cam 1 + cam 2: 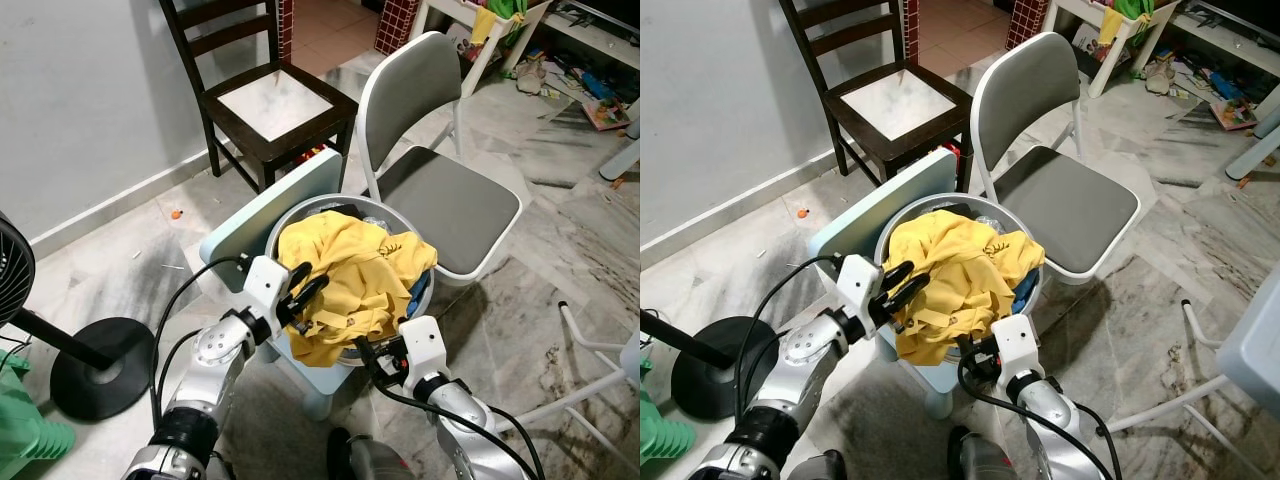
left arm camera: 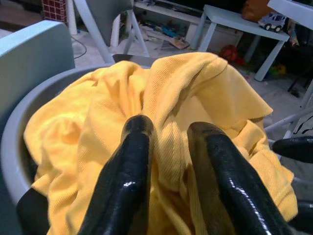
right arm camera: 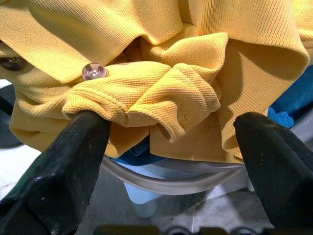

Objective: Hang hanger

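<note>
- Right claw (image 1: pixel 372 352): at the near rim of the basket, fingers spread wide, yellow cloth bunched between them.
- Left claw (image 1: pixel 308 288): at the basket's left rim, fingers a narrow gap apart, tips against the yellow shirt (image 1: pixel 345 275); grip not certain.
- Grey round basket (image 1: pixel 283 225): stands on a pale blue stool (image 1: pixel 270 210); yellow shirt heaped on top, blue cloth (image 1: pixel 418 290) beneath.
- Hanger: not made out.
- Grey chair (image 1: pixel 445 200): just behind.
- Dark wooden chair (image 1: pixel 265 100): farther back, by the wall.

Pale-blue stool (image 1: pixel 262 215) – grey basket (image 1: pixel 290 212), perhaps 1 yellow garment (image 1: pixel 345 280)
</note>
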